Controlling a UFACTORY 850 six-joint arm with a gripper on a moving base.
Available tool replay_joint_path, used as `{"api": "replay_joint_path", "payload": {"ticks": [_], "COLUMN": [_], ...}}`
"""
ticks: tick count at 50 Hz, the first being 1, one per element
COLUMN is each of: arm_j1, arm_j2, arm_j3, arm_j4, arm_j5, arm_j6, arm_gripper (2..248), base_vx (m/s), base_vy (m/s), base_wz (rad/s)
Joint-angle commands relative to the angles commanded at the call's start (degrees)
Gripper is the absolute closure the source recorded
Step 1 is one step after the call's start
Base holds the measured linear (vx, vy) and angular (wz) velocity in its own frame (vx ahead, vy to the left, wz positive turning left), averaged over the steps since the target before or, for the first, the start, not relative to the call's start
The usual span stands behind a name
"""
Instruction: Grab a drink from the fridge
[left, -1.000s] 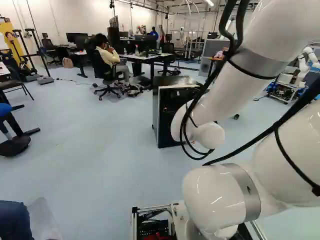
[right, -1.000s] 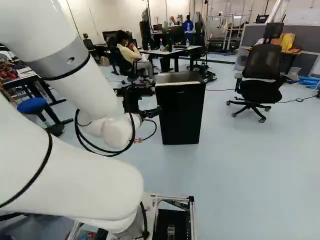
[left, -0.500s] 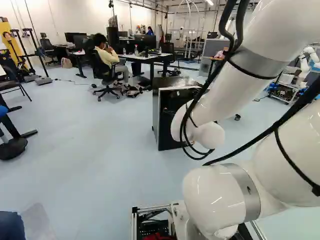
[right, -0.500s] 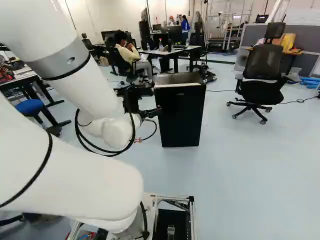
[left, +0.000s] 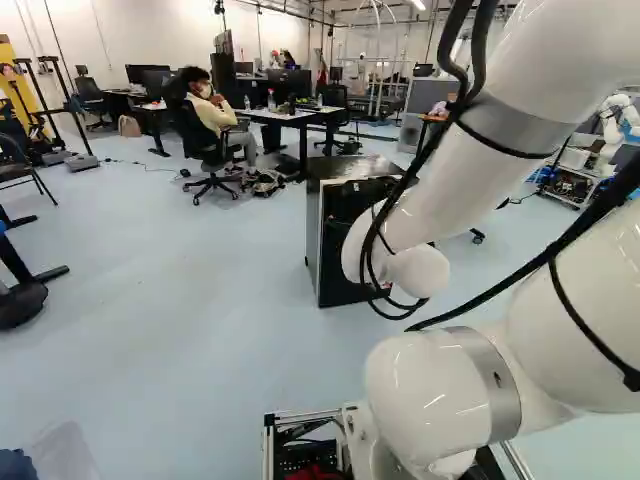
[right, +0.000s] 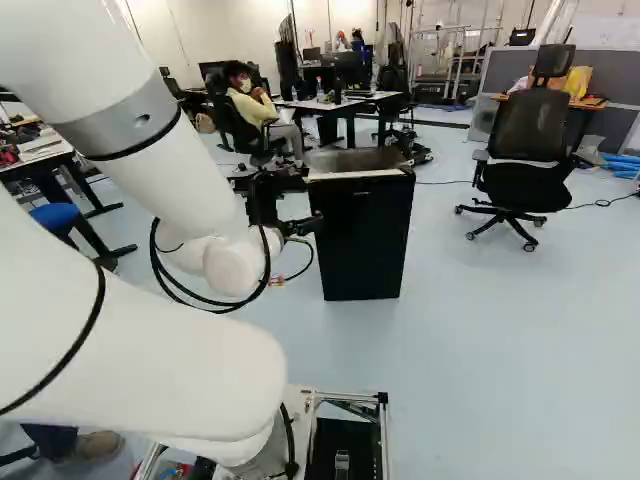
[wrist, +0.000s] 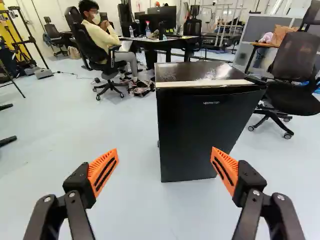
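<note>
The black gripper (right: 308, 204) shows in the right base view beside the small black fridge (right: 362, 240), on its left in that view. In the wrist view the gripper (wrist: 165, 151) stands wide open, its orange pads (wrist: 103, 171) apart with nothing held between them. Ahead of the fingers, the fridge (wrist: 202, 132) stands upright on the floor, its dark front door shut and a pale strip along the top front edge. The left base view shows the fridge (left: 330, 235) partly behind my arm. Drink bottles are in sight on the desks behind.
An office chair (right: 525, 165) stands to the right of the fridge in the right base view. Behind are desks (left: 290, 117) with monitors and bottles. At the left base view's left edge is a dark stand (left: 22, 300); another robot (left: 612, 130) is far right.
The base has moved forward a little, so the fridge looks slightly larger and nearer, and the surroundings have shifted in both base views. My arm keeps its pose against its lowest joint.
</note>
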Motion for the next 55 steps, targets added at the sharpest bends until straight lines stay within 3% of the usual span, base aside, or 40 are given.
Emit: {"api": "replay_joint_path", "payload": {"ticks": [55], "arm_j1": [0.00], "arm_j2": [0.00], "arm_j3": [0.00], "arm_j4": [0.00], "arm_j5": [0.00], "arm_j6": [0.00], "arm_gripper": [3], "base_vx": [0.070], "base_vy": [0.024], "base_wz": [-0.005]}}
